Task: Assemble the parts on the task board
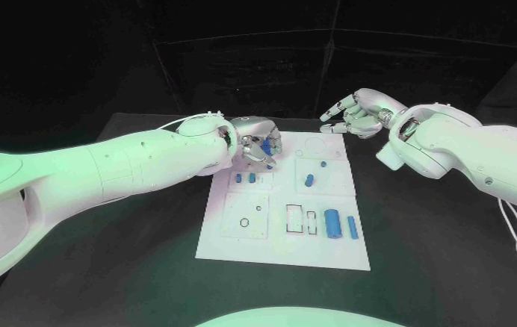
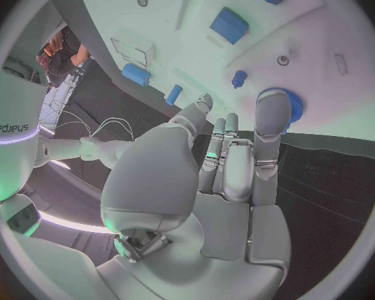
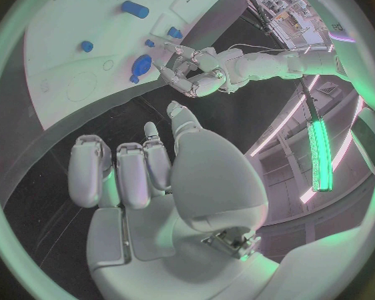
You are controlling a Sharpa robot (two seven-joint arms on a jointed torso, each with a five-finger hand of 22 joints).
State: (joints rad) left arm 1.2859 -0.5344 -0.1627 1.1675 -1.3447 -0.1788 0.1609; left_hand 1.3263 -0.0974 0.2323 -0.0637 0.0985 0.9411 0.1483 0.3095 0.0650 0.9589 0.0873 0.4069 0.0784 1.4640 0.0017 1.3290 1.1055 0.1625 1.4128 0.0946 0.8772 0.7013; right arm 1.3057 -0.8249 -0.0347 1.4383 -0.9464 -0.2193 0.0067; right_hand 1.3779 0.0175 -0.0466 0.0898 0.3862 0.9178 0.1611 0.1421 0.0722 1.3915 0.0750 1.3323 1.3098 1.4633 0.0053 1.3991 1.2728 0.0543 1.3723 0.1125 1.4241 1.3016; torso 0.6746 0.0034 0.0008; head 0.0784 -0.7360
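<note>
The white task board (image 1: 282, 243) lies in the middle of the table. At its far left corner my left hand (image 1: 256, 148) reaches down, and one fingertip (image 2: 271, 107) touches a blue gear (image 2: 294, 105) that lies flat on the board; the thumb stays clear of it. The same gear (image 3: 141, 65) sits at the left hand's (image 3: 191, 70) fingertips in the right wrist view. A small blue peg (image 2: 239, 79) stands beside the gear. My right hand (image 1: 355, 114) hovers beyond the far right corner, fingers apart and holding nothing.
Other blue parts rest on the board: two short pieces (image 1: 246, 178) at the left, a block (image 1: 309, 180) and a peg (image 1: 323, 165) mid-board, a thick cylinder (image 1: 333, 223) and a thin rod (image 1: 351, 227) near the front right. Black table (image 1: 129, 267) surrounds the board.
</note>
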